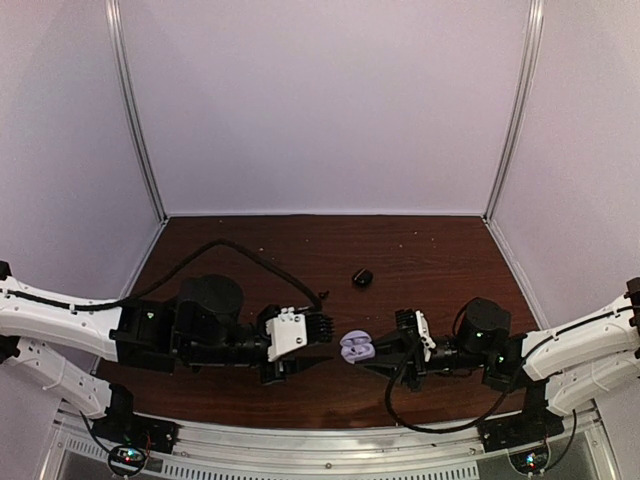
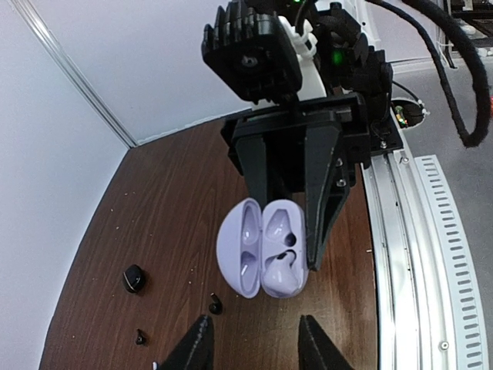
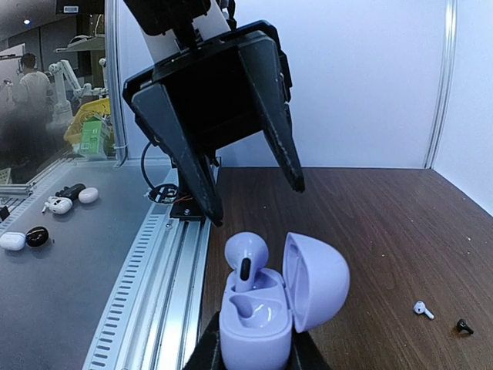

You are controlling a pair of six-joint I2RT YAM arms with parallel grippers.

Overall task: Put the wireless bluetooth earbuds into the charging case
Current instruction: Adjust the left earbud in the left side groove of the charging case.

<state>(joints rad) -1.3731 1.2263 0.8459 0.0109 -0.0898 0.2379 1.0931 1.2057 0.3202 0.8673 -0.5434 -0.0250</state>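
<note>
So the right jaws are clamped on the lavender case [image 1: 356, 347], pinching its lower half from both sides, at the near middle of the worktop [image 1: 250, 250]. The case is held well above the wood. The lid is swung open to one side.

One pale earbud [image 3: 246, 258] stands in the case, rounded head up and poking well above the rim, so it isn't seated.

The left jaws face the case from the left with their tips near its open top. They're spread apart with nothing between them, and as far as I can see they aren't touching the case or the earbud.

A loose earbud [image 3: 423, 310], pale like the other, lies on the worktop well away from the lavender case, just beside a tiny black one. The left wrist view picks up two black earbuds [image 2: 216, 307] [image 2: 140, 336] lying apart from each other on the wood. The black case [image 1: 362, 277] sits farther back, near the centre of the worktop.
</note>
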